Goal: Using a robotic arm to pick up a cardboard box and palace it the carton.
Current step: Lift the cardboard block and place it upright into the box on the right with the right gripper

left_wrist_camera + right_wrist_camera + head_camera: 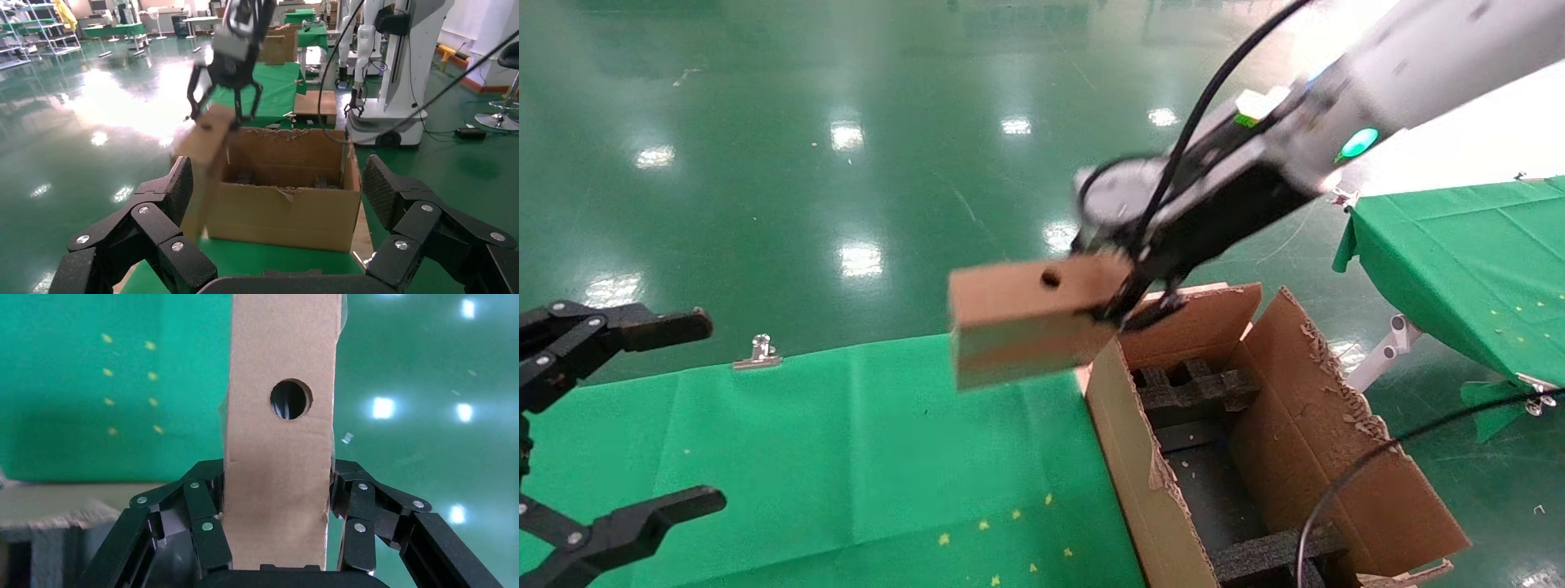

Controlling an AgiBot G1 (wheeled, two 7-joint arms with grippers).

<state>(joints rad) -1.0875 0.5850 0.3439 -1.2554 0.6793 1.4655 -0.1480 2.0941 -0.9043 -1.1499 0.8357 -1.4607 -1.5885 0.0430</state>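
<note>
Holding the cardboard box (1026, 322) in the air, right gripper (1128, 306) of the robotic arm (1254, 163) clenched on one end of it, black fingers (205, 520) pressed against its two opposite sides. Hanging clear of the green surface (846, 457), above its right edge, just beside the near-left wall of the carton (1336, 457) and not yet over the opening. Showing a round punched hole (1050, 279) on the top face, close to the gripped end. Standing open-topped off the surface's right edge, carton with ragged torn flaps and black foam inserts (1197, 384) inside. Waiting at the surface's left edge, left gripper (633, 416) with fingers (156, 211) spread wide and released, grasping nothing. Sitting on the surface's far edge, a small metal clip (758, 352).
</note>
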